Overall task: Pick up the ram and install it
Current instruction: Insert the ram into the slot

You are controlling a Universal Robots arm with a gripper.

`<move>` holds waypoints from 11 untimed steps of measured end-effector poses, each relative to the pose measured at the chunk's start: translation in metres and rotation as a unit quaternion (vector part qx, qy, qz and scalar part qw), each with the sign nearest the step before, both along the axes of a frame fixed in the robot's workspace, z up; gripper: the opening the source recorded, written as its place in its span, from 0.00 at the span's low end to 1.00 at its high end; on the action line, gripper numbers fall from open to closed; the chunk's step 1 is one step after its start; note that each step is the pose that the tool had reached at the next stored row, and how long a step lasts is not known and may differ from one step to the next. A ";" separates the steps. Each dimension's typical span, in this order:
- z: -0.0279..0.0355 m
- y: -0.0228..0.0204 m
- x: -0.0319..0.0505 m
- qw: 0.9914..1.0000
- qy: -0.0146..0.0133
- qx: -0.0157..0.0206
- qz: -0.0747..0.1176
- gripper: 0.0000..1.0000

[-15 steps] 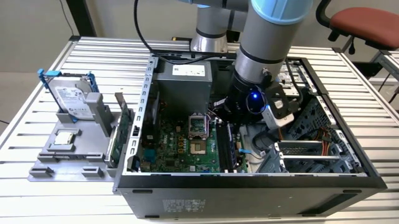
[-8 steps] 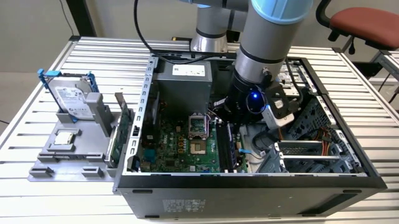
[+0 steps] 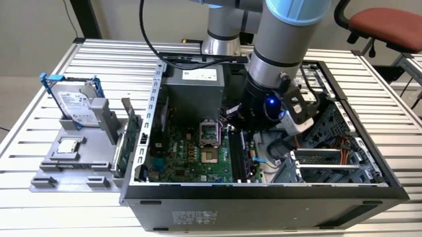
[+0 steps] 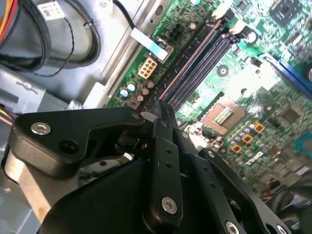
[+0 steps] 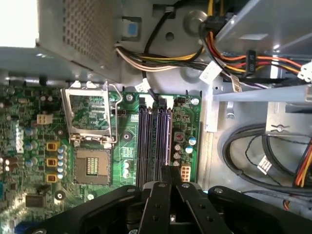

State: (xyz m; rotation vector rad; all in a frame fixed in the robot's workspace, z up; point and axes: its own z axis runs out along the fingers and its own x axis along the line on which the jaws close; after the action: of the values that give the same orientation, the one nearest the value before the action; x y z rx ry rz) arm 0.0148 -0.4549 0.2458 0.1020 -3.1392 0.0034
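Note:
The ram (image 5: pixel 169 139) stands on edge in the outermost memory slot of the motherboard (image 5: pixel 29 146), seen from above as a thin reddish line (image 4: pixel 191 59). In the exterior view it is a dark narrow stick (image 3: pixel 241 158) beside the CPU socket (image 3: pixel 207 133). My gripper (image 5: pixel 168 170) is down inside the open computer case (image 3: pixel 264 192), directly over the slots. Its black fingers (image 4: pixel 163 126) are pressed together on the middle of the ram. The part of the stick under the fingers is hidden.
A grey fixture (image 3: pixel 72 168) on the exterior view's left holds a silver hard drive (image 3: pixel 72 106) and a larger green card (image 3: pixel 130 131). Bundled cables (image 5: pixel 243 151) and a drive cage (image 3: pixel 329 163) lie beside the slots. The power supply (image 3: pixel 194 94) sits behind the motherboard.

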 end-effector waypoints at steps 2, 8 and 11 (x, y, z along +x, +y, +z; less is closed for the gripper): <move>0.0000 0.0000 0.0000 1.000 0.000 0.000 0.019 0.00; 0.0000 0.0000 0.0000 0.997 -0.004 0.000 0.072 0.00; 0.0000 0.0000 0.0000 0.995 -0.006 0.000 0.099 0.00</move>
State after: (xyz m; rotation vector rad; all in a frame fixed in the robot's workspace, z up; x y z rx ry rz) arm 0.0148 -0.4549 0.2458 0.4140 -3.1253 0.0040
